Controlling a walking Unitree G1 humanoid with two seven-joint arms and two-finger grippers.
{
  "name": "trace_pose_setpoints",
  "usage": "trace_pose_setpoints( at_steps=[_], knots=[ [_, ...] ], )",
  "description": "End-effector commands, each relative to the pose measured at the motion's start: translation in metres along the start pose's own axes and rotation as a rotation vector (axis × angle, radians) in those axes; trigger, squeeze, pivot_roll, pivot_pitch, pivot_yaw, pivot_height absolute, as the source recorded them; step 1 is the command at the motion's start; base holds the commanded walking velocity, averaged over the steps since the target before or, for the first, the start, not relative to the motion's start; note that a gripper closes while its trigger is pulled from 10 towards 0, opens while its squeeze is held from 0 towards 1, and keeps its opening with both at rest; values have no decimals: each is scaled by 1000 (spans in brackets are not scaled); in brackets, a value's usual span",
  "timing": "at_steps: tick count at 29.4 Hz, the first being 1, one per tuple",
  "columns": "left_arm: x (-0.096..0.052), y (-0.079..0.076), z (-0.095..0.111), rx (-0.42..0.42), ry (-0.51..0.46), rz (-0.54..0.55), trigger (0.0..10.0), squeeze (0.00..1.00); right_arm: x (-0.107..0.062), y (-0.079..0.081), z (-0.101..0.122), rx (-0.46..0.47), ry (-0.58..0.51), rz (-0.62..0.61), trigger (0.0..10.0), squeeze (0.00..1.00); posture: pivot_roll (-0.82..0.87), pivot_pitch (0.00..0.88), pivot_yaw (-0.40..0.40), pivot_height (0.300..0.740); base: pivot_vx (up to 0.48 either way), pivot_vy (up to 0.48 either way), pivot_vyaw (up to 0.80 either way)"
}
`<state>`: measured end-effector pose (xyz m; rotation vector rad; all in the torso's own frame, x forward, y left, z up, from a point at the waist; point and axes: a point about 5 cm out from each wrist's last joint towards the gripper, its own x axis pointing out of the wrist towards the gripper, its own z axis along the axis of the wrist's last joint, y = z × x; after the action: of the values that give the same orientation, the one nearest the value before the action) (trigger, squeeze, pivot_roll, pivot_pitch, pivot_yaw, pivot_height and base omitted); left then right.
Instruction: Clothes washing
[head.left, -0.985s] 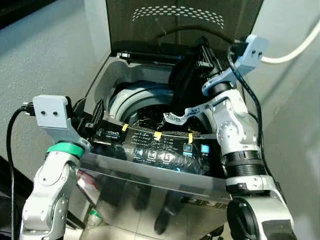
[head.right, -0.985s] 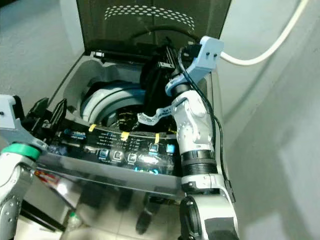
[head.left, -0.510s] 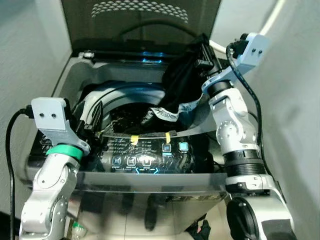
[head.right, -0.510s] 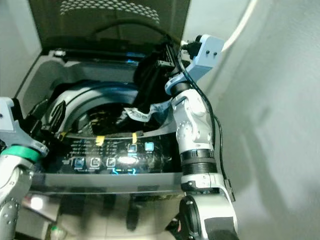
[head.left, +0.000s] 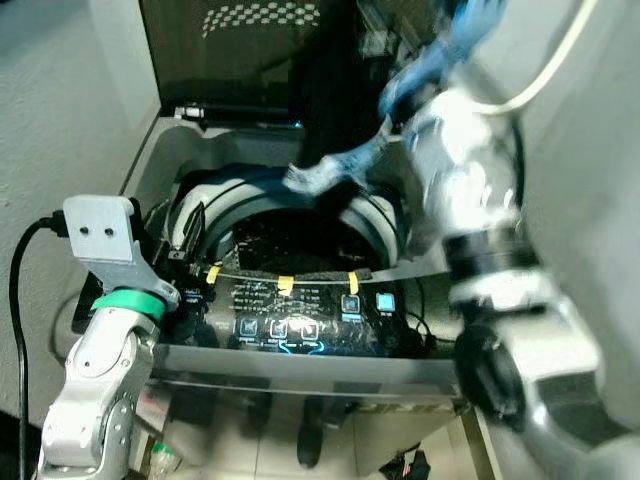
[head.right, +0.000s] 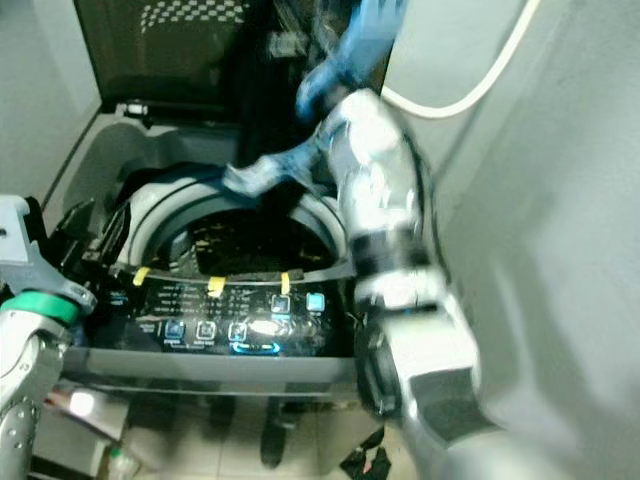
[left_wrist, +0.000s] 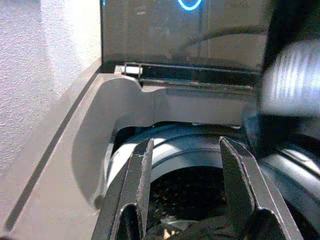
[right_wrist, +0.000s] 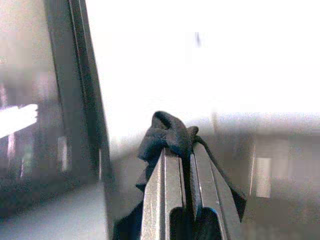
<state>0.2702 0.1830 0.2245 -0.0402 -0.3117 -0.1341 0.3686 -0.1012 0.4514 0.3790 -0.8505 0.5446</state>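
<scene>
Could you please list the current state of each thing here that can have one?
Washing machine lid: raised open.
Drum: open at the top, dark laundry inside.
Control panel: lit.
Black garment: lifted, hanging above the drum.
Right gripper: shut on the black garment.
Left gripper: open, holding nothing, at the machine's front left rim.

The two eye views are looking down from the robot's head, from close above, and both are showing the open washing machine (head.left: 300, 330) and its drum (head.right: 240, 235). The left wrist view is sitting low at the machine's rim, facing across the drum toward the raised lid (left_wrist: 185, 35). The right wrist view is looking along its pinched-together fingers (right_wrist: 175, 190), very near.
</scene>
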Motion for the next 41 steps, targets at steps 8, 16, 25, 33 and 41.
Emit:
trace_pose_setpoints(
  at_steps=[8,16,25,33,41],
  knots=[
    [0,-12,-2,99,69,-131,10000,0,9,-1,-2,-236,129,75,10000,0,161,51,-9,740,0,0,0],
    [9,-25,9,131,161,-305,10000,0,-63,-11,-102,-391,686,366,10000,0,156,57,35,740,0,0,0],
    [9,-22,10,154,200,-338,10000,0,-70,-1,-104,-390,818,624,10000,553,161,52,40,740,0,0,0],
    [8,-19,12,163,224,-328,10000,0,-68,-2,-100,-368,875,661,10000,1000,168,53,41,740,0,0,0],
    [12,-14,13,173,226,-285,10000,0,-56,-16,-83,-413,802,539,10000,0,170,62,49,740,0,0,0]
  ],
)
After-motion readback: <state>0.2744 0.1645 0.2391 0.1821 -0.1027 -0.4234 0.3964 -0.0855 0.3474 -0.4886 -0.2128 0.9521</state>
